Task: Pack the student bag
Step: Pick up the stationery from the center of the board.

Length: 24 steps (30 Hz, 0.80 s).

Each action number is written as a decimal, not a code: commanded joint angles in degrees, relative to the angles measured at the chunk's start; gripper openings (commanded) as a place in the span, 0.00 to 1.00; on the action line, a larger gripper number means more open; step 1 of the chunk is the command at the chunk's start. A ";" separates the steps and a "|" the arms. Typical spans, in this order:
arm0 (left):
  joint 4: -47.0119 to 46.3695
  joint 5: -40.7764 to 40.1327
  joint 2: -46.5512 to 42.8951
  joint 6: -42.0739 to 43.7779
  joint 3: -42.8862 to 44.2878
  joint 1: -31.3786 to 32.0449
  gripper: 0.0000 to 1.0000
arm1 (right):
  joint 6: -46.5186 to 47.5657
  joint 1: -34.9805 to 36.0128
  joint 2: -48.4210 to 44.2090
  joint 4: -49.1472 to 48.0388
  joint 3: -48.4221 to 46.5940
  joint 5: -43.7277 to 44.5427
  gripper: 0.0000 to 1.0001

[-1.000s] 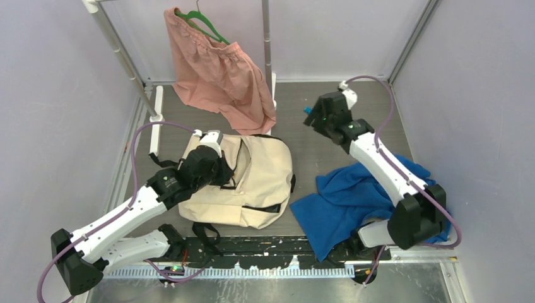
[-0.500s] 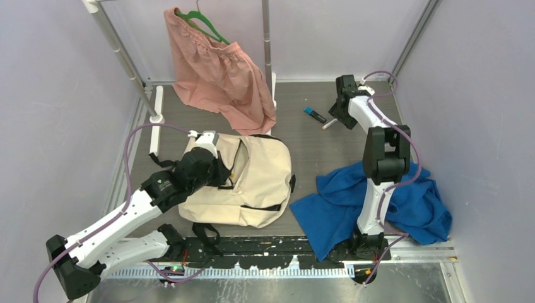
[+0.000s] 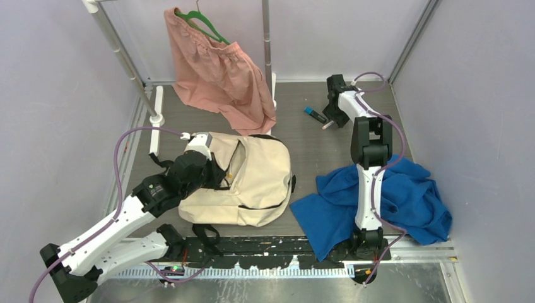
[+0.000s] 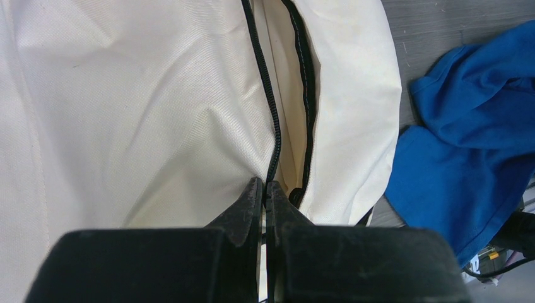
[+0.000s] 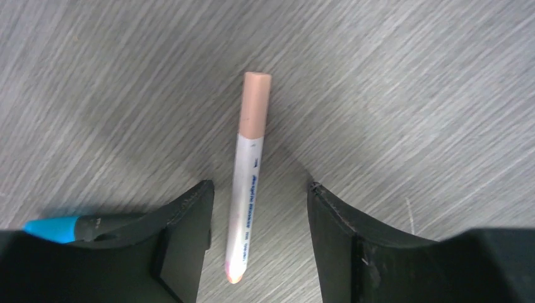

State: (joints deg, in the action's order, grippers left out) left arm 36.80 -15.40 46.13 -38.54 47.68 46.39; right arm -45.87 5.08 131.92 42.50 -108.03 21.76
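Observation:
The cream student bag (image 3: 265,183) lies flat left of centre, its black zipper (image 4: 272,120) parted down the main opening. My left gripper (image 3: 222,175) is shut on the bag's zipper edge, and the zipper line runs in between the closed fingertips (image 4: 252,192). At the far right of the table, my right gripper (image 3: 330,117) is lowered, its jaws open. A white marker with a peach cap (image 5: 248,183) lies on the table between its fingers (image 5: 189,208), touching neither. A blue-capped marker (image 5: 53,227) lies just left of that gripper, and shows as the blue marker (image 3: 313,114) from above.
A blue cloth (image 3: 353,202) is heaped at the near right, around the right arm's base. A pink garment on a green hanger (image 3: 221,76) hangs from the rack at the back. Rack poles (image 3: 123,53) stand at the far left. Walls close in on both sides.
The right arm has stretched out to the far side and come down over the white marker, its jaws narrowing a little. The left gripper has stayed shut on the bag and drawn slightly left.

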 commanded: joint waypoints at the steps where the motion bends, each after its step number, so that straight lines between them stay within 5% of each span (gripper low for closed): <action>1: -2.43 -1.21 -0.61 -0.17 0.91 0.01 0.00 | -2.09 0.05 0.44 2.04 -1.17 2.28 0.60; 5: -2.80 -1.17 -0.36 -0.04 0.84 0.01 0.00 | -2.82 -0.07 -0.46 0.76 1.76 2.49 0.51; 13: -3.58 -0.88 0.43 0.03 0.83 0.03 0.00 | -6.29 -0.60 -11.54 -5.21 17.19 -1.76 0.01; 20: -4.74 0.27 2.18 0.31 1.03 0.06 0.00 | -4.32 -0.60 -30.07 -11.04 33.78 -6.13 0.01; 24: -6.53 -0.03 2.26 0.23 0.04 0.02 0.00 | 1.01 -0.43 -44.42 -19.38 47.46 -21.31 0.01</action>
State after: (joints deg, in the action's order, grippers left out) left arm 36.16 -14.96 48.82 -38.52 47.64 46.39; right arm -49.36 4.62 101.49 32.12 -69.23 13.58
